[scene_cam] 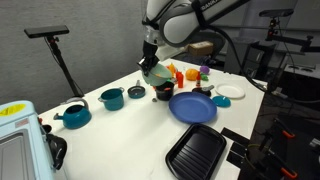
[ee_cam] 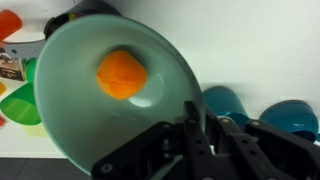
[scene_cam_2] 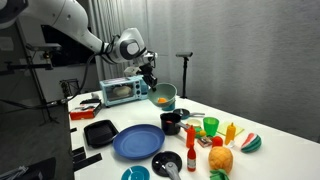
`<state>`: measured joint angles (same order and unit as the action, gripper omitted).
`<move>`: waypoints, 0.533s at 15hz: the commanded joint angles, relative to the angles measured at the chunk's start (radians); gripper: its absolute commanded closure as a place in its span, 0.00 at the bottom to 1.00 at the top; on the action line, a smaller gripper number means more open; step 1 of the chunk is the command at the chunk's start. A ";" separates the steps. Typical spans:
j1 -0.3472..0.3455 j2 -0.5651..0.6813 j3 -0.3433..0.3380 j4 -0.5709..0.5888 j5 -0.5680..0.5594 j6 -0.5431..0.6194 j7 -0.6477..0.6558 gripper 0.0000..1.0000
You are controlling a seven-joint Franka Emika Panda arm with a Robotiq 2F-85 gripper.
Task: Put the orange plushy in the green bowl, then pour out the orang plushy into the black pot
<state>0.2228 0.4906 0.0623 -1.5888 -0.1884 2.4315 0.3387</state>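
1. Orange plushy: sits inside green bowl, at eleven o'clock from gripper, wrist view.
2. Gripper: clamped on bowl's rim, bowl tilted.
3. Black pot: five o'clock from bowl.

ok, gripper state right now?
Gripper: closed on the rim of the green bowl, with the orange plushy inside the bowl.
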 commanded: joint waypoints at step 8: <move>0.033 0.064 0.002 0.079 0.041 -0.005 -0.046 0.92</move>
<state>0.2405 0.5545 0.0814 -1.5127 -0.1613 2.4292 0.3001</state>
